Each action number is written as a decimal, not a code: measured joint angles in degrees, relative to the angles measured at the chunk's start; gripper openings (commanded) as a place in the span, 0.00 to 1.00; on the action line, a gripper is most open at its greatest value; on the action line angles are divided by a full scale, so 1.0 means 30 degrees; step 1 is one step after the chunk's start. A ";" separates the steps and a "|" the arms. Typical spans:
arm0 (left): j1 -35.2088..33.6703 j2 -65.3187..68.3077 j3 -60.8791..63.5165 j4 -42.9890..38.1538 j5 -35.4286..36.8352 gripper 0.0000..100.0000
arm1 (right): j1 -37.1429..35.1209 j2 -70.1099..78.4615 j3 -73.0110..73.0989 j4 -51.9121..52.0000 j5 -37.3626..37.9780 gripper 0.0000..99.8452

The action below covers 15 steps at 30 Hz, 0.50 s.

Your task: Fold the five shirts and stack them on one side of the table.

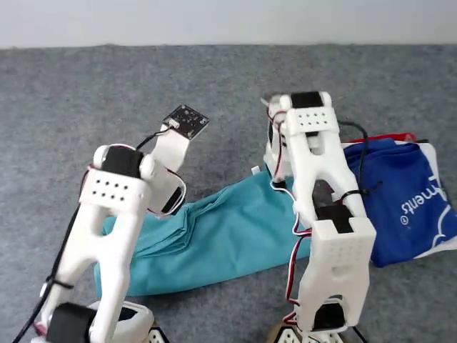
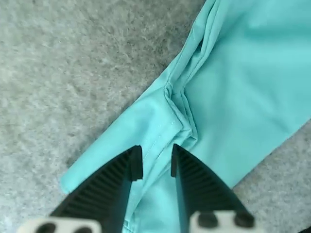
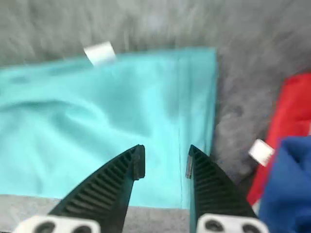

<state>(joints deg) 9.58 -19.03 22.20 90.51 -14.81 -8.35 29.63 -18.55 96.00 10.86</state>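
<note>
Lying on grey carpet [image 1: 86,93], teal shirt [image 1: 221,236] beneath parted left gripper [image 2: 153,162], parted right gripper [image 3: 164,162].

White moulded shells on left arm [image 1: 107,236] and right arm [image 1: 335,250], black servo blocks at joints. Grids of small round holes across flat link plates. Red, black and white wires looped along right arm, pinned by thin black ties; black cable down left arm. Small black circuit board [image 1: 187,121] with dotted face at left wrist. On left claw [image 2: 155,162] and right claw [image 3: 164,162]: matte black fingers [image 2: 112,189], ribbed inside, tapered to blunt tips, fixed to white mounts with dark round holes.
</note>
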 measured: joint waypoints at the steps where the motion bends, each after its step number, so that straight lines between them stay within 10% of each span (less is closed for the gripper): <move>1: 0.0000 -0.0322 0.0000 0.0029 0.0000 0.11 | 0.0264 0.0000 0.0821 -0.0293 0.0059 0.15; 15: 0.0000 -0.0762 0.0000 0.0205 0.0000 0.11 | 0.1993 -0.0352 0.5802 -0.4337 0.0996 0.15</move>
<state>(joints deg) 9.58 -21.32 22.20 91.12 -14.81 -2.37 28.57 -1.14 82.99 13.85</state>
